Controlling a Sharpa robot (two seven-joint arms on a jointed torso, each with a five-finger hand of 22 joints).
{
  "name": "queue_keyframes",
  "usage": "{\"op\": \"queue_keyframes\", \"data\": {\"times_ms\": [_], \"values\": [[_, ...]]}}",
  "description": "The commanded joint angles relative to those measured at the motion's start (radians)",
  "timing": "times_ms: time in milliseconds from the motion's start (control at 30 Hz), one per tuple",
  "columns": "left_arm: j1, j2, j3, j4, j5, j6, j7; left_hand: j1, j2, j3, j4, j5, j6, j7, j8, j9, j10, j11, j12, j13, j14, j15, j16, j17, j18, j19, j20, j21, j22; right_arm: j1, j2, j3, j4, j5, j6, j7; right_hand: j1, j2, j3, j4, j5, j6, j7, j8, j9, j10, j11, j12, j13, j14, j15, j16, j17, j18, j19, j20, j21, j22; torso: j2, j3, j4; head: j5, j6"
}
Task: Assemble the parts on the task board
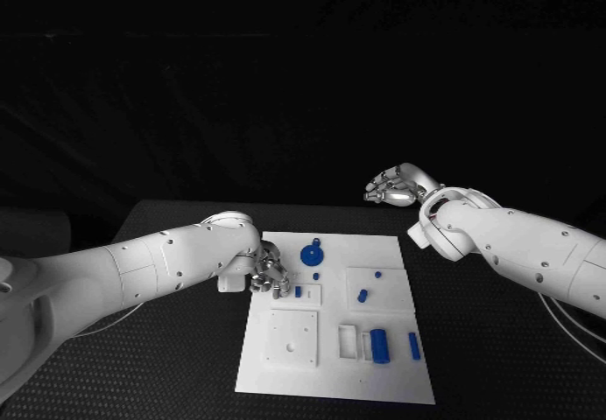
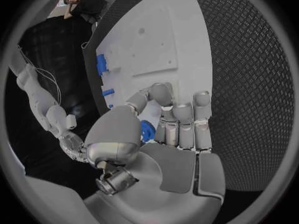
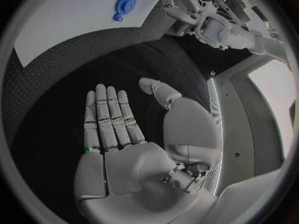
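The white task board (image 1: 334,385) lies in the middle of the table. My left hand (image 1: 263,269) hovers at the board's left edge. In the left wrist view its curled fingers and thumb hold nothing. On the board lie a round blue gear-like part (image 1: 312,255), a blue cylinder (image 1: 379,343), a blue bar (image 1: 414,346) and several small blue pieces such as one (image 1: 362,296) on the right plate. My right hand (image 1: 398,186) is raised beyond the board's far right corner. Its fingers (image 3: 112,119) are stretched flat and hold nothing.
Square white sub-plates (image 1: 293,337) with holes and slots sit on the board. The black textured table (image 1: 505,350) extends to both sides. In the right wrist view the gear-like part (image 3: 126,4) and my left hand (image 3: 187,10) appear far off.
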Motion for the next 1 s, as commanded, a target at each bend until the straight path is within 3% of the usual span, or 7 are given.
{"op": "queue_keyframes", "data": {"times_ms": [33, 367, 433, 533, 600, 867, 1000], "values": [[-0.004, 0.007, -0.001, -0.012, 0.017, -0.023, 0.007, 0.006, 0.009, 0.061, -0.053, 0.006, 0.035, -0.028, -0.006, 0.001, -0.005, -0.006, 0.005, -0.002, 0.02, -0.028, 0.003, -0.001, 0.002, 0.006, -0.132, 0.004, 0.018, 0.0, 0.002, 0.0, 0.0, -0.001, 0.012, 0.007, 0.007, 0.004, 0.0, 0.003, 0.004, -0.009, -0.001, 0.006, -0.001, 0.006, 0.003, -0.005, 0.0, -0.006, 0.001, -0.003, -0.001, 0.006, -0.004, 0.003, -0.007, 0.002, -0.001, 0.0007, 0.0004, 0.0, -0.001], [-0.004, 0.011, 0.0, -0.026, 0.02, -0.063, 0.003, 0.004, 0.009, 0.061, -0.052, 0.005, 0.035, -0.028, -0.006, 0.003, -0.005, -0.006, 0.006, -0.003, 0.02, -0.029, 0.003, -0.002, 0.002, 0.006, -0.132, 0.004, 0.018, 0.0, 0.001, 0.0, 0.001, -0.001, 0.012, 0.007, 0.008, 0.005, 0.002, 0.003, 0.008, -0.009, -0.001, 0.006, -0.002, 0.007, 0.003, -0.006, 0.0, -0.006, 0.001, -0.003, -0.001, 0.006, -0.004, 0.003, -0.008, 0.002, 0.0, 0.0001, 0.0, 0.0, -0.001], [-0.004, 0.01, 0.0, -0.025, 0.021, -0.071, 0.002, -0.001, 0.012, 0.058, -0.049, -0.033, 0.023, -0.023, -0.014, 0.004, -0.005, 0.0, 0.008, -0.005, 0.02, -0.027, -0.001, -0.005, 0.002, 0.008, -0.132, 0.004, 0.017, 0.0, 0.0, 0.0, 0.001, -0.001, 0.011, 0.007, 0.008, 0.005, 0.002, 0.003, 0.009, -0.009, -0.001, 0.006, -0.002, 0.007, 0.003, -0.006, 0.0, -0.006, 0.001, -0.003, -0.001, 0.006, -0.004, 0.003, -0.008, 0.002, 0.0, 0.0002, 0.0003, 0.0, -0.001], [-0.003, 0.009, 0.0, -0.026, 0.025, -0.071, 0.001, -0.012, 0.005, 0.053, -0.045, -0.041, 0.013, -0.016, -0.02, 0.006, -0.006, 0.007, 0.009, -0.008, 0.018, -0.021, -0.006, -0.009, 0.001, 0.009, -0.131, 0.002, 0.015, 0.0, -0.001, 0.0, 0.001, -0.001, 0.012, 0.006, 0.008, 0.005, 0.003, 0.003, 0.01, -0.009, -0.001, 0.006, -0.002, 0.007, 0.003, -0.006, 0.0, -0.006, 0.001, -0.003, -0.001, 0.006, -0.004, 0.003, -0.008, 0.002, -0.001, 0.0007, 0.0006, 0.001, -0.001], [-0.003, 0.009, 0.0, -0.025, 0.023, -0.068, 0.001, -0.024, -0.003, 0.047, -0.04, -0.059, -0.013, -0.008, -0.036, 0.002, -0.005, 0.013, 0.011, -0.009, 0.018, -0.016, -0.008, -0.01, 0.0, 0.01, -0.131, 0.001, 0.014, 0.0, -0.001, 0.0, 0.002, -0.001, 0.012, 0.006, 0.008, 0.005, 0.003, 0.003, 0.01, -0.009, -0.001, 0.006, -0.002, 0.007, 0.003, -0.006, 0.0, -0.006, 0.001, -0.003, -0.001, 0.006, -0.004, 0.003, -0.008, 0.002, -0.001, 0.0007, 0.0009, 0.0, -0.002], [-0.003, 0.002, 0.0, -0.013, 0.024, -0.072, 0.0, -0.067, -0.09, 0.033, -0.002, -0.136, -0.071, 0.01, -0.077, -0.011, -0.014, 0.031, 0.009, -0.015, 0.016, 0.0, -0.019, -0.018, 0.004, 0.013, -0.126, -0.008, 0.01, 0.0, -0.002, 0.0, 0.002, -0.001, 0.012, 0.006, 0.007, 0.004, 0.003, 0.003, 0.012, -0.01, -0.001, 0.006, -0.002, 0.007, 0.003, -0.006, 0.0, -0.006, 0.001, -0.003, -0.001, 0.007, -0.004, 0.003, -0.009, 0.003, -0.001, 0.0002, 0.0006, 0.0, -0.002], [-0.003, -0.003, 0.0, -0.007, 0.024, -0.077, -0.002, -0.067, -0.102, 0.04, 0.012, -0.15, -0.076, 0.012, -0.083, -0.013, -0.017, 0.032, 0.01, -0.017, 0.016, 0.001, -0.021, -0.02, 0.007, 0.014, -0.124, -0.011, 0.009, 0.0, -0.003, 0.0, 0.001, -0.001, 0.013, 0.005, 0.007, 0.004, 0.003, 0.003, 0.012, -0.01, -0.001, 0.006, -0.002, 0.007, 0.003, -0.006, 0.0, -0.006, 0.001, -0.003, -0.001, 0.006, -0.004, 0.003, -0.009, 0.003, -0.001, -0.0005, 0.0006, -0.001, -0.003]]}}
